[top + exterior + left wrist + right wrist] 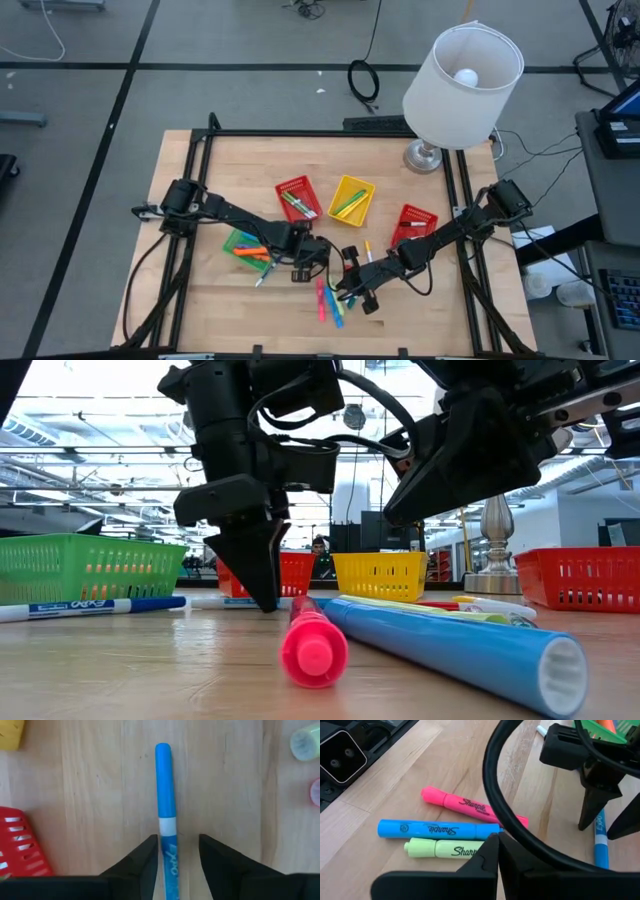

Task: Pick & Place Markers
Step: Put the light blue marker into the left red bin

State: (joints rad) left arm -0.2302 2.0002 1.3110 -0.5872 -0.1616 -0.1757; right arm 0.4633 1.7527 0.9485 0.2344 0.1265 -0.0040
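— Between your left fingers, what lies on the table (200,300)?

— My left gripper (178,851) stands apart, straddling the blue marker (166,805), which runs left to right. My right gripper (499,851) is closed beside three highlighters (440,829).

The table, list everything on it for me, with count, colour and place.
Baskets: four; green left, red and yellow mid, red right.
Lamp: one, white shade, far right corner.
Thin blue markers: two, flat on the wood, one between the left tool's fingers, one by the green basket.
Highlighters: pink, blue, yellow-green, side by side near the front edge.
More markers lie in the baskets; count unclear.
Left tool: open, straddling a blue marker.
Right tool: shut, empty, over the highlighters.
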